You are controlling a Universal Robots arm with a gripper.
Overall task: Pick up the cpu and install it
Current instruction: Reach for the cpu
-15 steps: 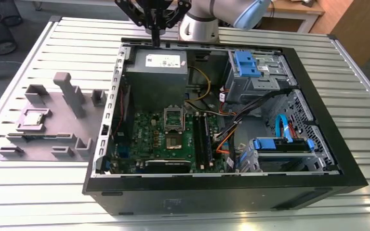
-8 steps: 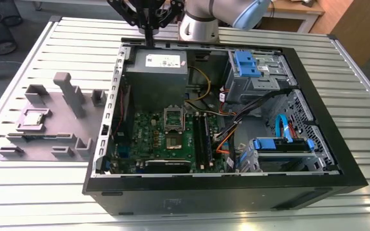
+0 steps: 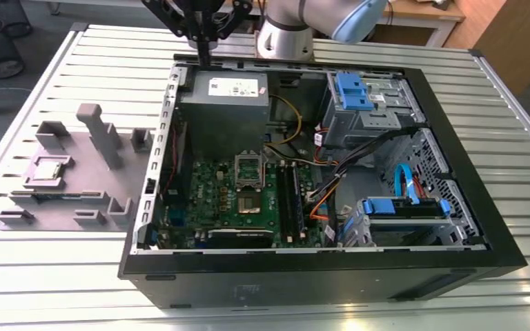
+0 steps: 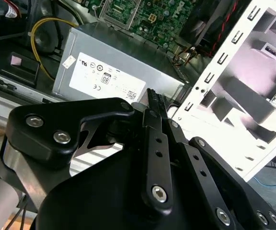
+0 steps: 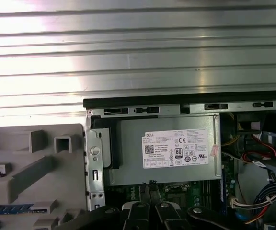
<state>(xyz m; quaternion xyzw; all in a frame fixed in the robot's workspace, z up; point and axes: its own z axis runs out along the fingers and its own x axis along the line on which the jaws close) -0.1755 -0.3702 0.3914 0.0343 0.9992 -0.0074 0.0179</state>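
The cpu [image 3: 52,168] is a small pale square chip lying flat in the lilac-grey holder block [image 3: 72,176] on the exterior view's left, outside the computer case. My gripper [image 3: 203,61] hangs over the far edge of the case, above the grey power-supply box [image 3: 221,103], well away from the cpu. Its black fingers are pressed together with nothing between them, as both wrist views show [image 4: 153,98] [image 5: 150,184]. On the green motherboard the socket [image 3: 249,201] lies bare, its dark metal frame [image 3: 249,165] flipped up.
The open black case [image 3: 468,207] lies on a slatted aluminium table [image 3: 53,276]. Blue drive cages [image 3: 352,93] and cables [image 3: 339,172] fill its side on the exterior view's right. Tall holder posts [image 3: 99,134] stand beside the cpu. The arm's base [image 3: 283,38] stands behind the case.
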